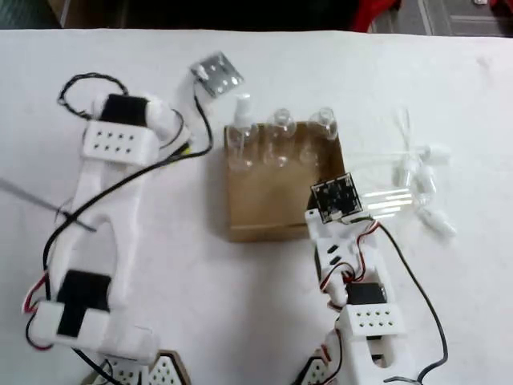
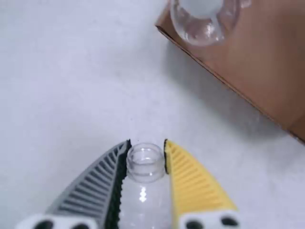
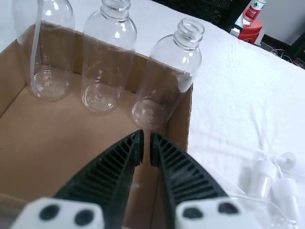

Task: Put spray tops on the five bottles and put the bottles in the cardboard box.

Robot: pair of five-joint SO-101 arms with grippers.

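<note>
Left hand (image 2: 146, 149) clamped on the neck of a clear uncapped bottle (image 2: 143, 200), near the cardboard box (image 2: 267, 71) corner. Right hand (image 3: 146, 143) closed, empty, above the box. Three bottles (image 3: 107, 62) stand inside the box. Loose spray tops (image 1: 421, 188) lie on the counter (image 1: 449, 88).

Three bottles (image 3: 108, 57) in box (image 3: 62, 138), one seemingly capped

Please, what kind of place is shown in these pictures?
Probably a robot test bench in a lab or workshop: two small arms on a white-covered table, with a cardboard box of bottles and loose spray tops.
</note>
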